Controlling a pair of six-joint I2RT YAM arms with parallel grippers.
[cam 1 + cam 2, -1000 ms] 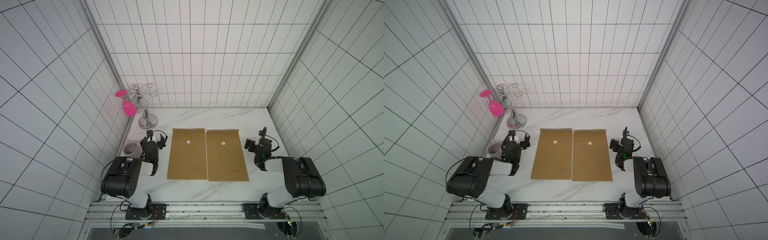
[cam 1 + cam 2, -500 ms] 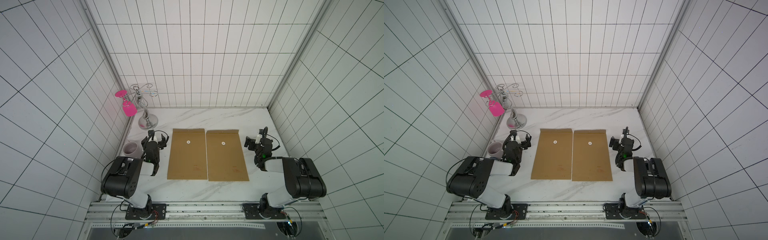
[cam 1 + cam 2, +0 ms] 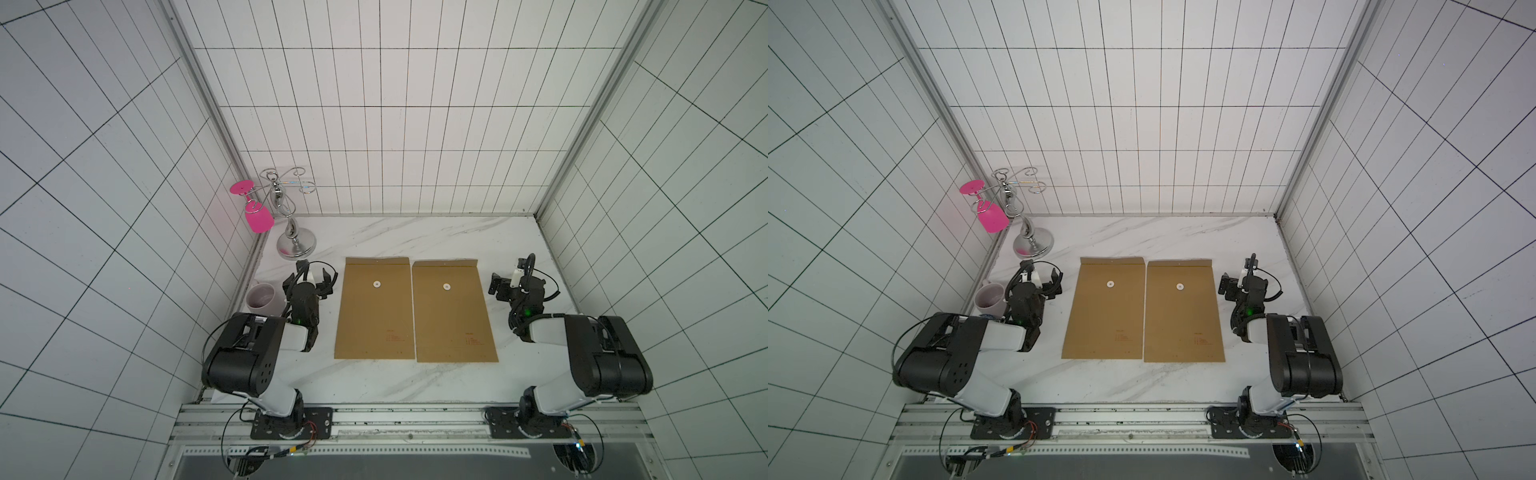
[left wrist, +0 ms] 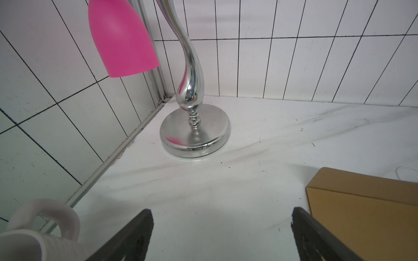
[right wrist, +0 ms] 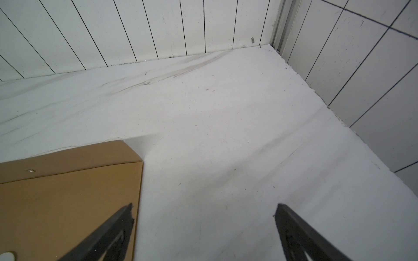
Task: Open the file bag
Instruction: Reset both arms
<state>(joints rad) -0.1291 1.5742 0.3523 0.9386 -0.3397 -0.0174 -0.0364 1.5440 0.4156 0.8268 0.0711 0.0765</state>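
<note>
Two brown paper file bags lie flat side by side on the white marble table, each with a white round button near its far end. The left file bag (image 3: 376, 316) (image 3: 1106, 316) (image 4: 362, 214) has its flap open, and so does the right file bag (image 3: 453, 320) (image 3: 1181, 320) (image 5: 67, 203). My left gripper (image 3: 316, 271) (image 3: 1040, 272) (image 4: 221, 217) is open and empty, low over the table just left of the left bag's far corner. At the right bag's far right corner my right gripper (image 3: 509, 275) (image 3: 1237, 276) (image 5: 203, 210) also stands open and empty, one finger over the bag's edge.
A chrome glass stand (image 3: 296, 245) (image 4: 194, 133) stands in the far left corner with a pink wine glass (image 3: 258, 218) (image 4: 122, 38) hanging upside down from it. A white mug (image 3: 264, 299) (image 4: 34, 235) sits against the left wall beside my left arm. Tiled walls close three sides.
</note>
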